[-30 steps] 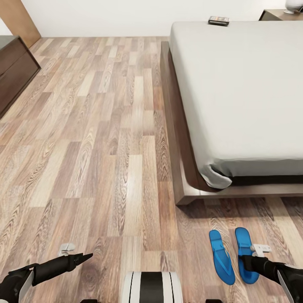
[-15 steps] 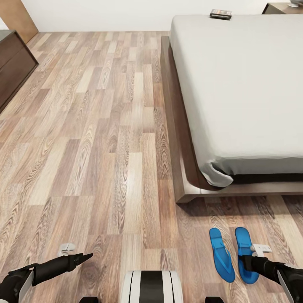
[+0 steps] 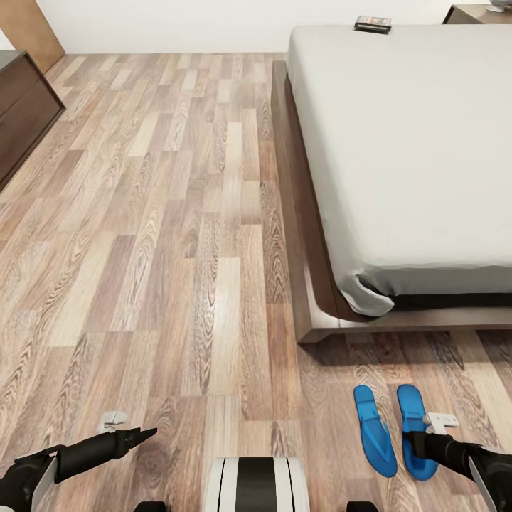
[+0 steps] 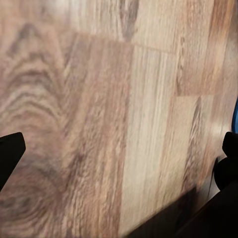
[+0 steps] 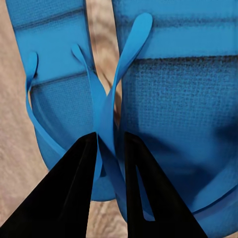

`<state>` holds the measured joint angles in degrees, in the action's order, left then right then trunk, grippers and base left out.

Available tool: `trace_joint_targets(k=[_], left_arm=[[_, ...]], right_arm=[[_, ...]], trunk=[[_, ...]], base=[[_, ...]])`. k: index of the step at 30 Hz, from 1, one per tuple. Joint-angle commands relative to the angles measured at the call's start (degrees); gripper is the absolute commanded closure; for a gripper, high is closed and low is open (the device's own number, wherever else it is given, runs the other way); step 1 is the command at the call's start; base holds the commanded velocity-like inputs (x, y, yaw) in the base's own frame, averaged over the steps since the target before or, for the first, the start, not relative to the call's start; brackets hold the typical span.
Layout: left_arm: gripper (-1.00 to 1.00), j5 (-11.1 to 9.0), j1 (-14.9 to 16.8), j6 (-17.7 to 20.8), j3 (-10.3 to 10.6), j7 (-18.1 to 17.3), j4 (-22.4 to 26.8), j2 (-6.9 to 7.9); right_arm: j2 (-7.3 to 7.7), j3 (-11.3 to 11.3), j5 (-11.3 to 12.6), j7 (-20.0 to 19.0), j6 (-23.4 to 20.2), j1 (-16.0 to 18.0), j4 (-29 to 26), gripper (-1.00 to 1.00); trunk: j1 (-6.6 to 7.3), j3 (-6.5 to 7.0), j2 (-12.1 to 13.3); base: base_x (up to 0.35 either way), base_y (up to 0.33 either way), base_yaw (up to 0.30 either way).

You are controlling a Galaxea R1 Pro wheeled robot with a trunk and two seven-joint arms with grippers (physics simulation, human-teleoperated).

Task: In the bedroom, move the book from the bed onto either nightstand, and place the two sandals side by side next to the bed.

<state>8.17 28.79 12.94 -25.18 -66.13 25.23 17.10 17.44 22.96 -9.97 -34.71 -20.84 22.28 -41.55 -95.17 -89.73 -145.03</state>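
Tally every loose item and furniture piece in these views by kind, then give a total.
Bright blue flip-flop sandals: 2
Small dark paperback book: 1
White-mattress bed on brown wooden frame: 1
Dark-brown wooden nightstand: 1
Dark-brown low dresser: 1
Total: 6

we see a wood floor (image 3: 178,235) with dark grain lines, smooth and a bit shiny. the bed (image 3: 412,142) has a soft matt white cloth top and a smooth dark wood frame. the blue sandals (image 5: 163,74) look rubbery, with a fine bumpy skin.
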Motion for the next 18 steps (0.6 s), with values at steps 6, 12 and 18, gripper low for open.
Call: trace_joint_targets(k=[6,12,18], left_arm=[[-1.00,0.53,0.04,0.60,-0.48,-0.40,0.07,-0.07],[-1.00,0.53,0.04,0.60,-0.48,-0.40,0.08,-0.10],[-1.00,0.53,0.04,0.60,-0.48,-0.40,0.06,-0.12]], right_arm=[[-0.04,0.31,-0.41,-0.54,-0.38,0.04,0.14,1.00],[-0.04,0.33,-0.40,-0.57,-0.36,0.05,0.16,1.00],[-0.04,0.33,-0.40,-0.54,-0.35,0.04,0.16,1.00]], trunk=[[0.01,-0.03,-0.01],[0.01,-0.03,-0.01],[0.01,-0.03,-0.01]], base=[[0.000,0.000,0.000],[0.000,0.000,0.000],[0.000,0.000,0.000]])
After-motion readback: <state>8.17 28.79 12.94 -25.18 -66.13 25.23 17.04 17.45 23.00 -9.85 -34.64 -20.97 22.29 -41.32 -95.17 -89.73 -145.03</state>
